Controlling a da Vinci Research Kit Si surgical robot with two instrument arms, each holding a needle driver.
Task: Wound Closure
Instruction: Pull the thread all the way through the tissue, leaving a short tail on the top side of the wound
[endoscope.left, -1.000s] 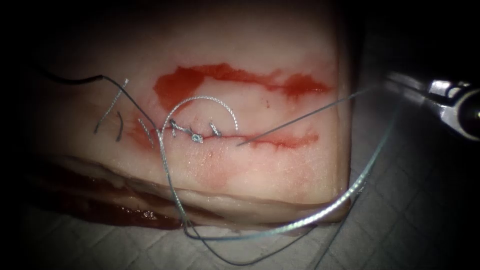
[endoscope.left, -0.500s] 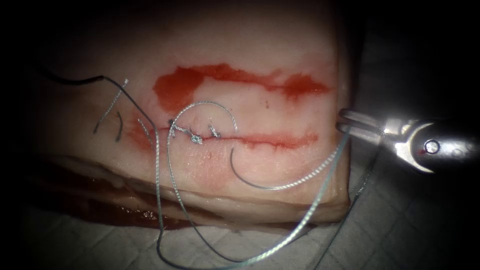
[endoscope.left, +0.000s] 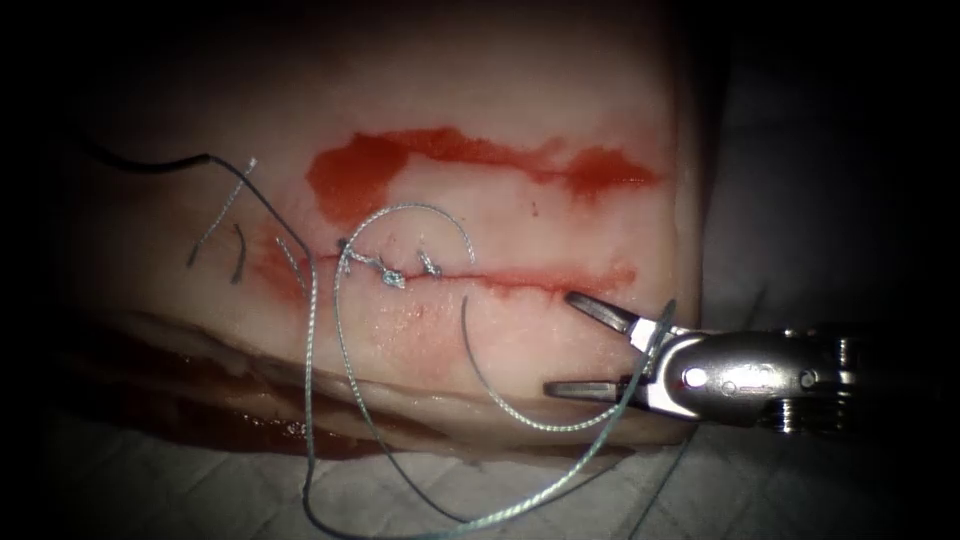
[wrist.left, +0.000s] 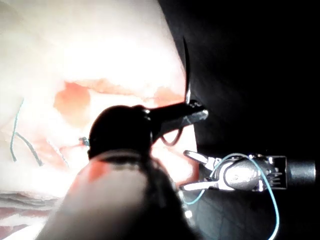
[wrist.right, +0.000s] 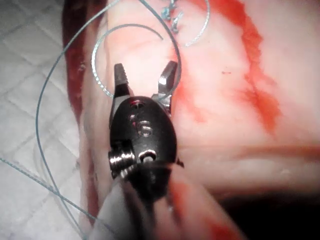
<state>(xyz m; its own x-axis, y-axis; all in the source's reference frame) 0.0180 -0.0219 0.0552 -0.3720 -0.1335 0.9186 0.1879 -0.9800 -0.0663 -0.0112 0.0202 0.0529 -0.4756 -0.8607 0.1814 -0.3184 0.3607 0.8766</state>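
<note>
A surgical training bench in a laboratory is indicated. A cut slab of tissue (endoscope.left: 480, 200), with skin, fat and meat layers exposed at its sliced edge, is laid on a white quilted absorbent pad (endoscope.left: 180, 480) spread over the counter, rather than draped as in an operating room. Braided thread (endoscope.left: 330, 340) is left looped across the slab and pad, and short cut ends of thread (endoscope.left: 222, 212) are scattered there. A wristed metal robotic tool (endoscope.left: 590, 350) is lit by a narrow endoscope beam, the surroundings being left dark.
</note>
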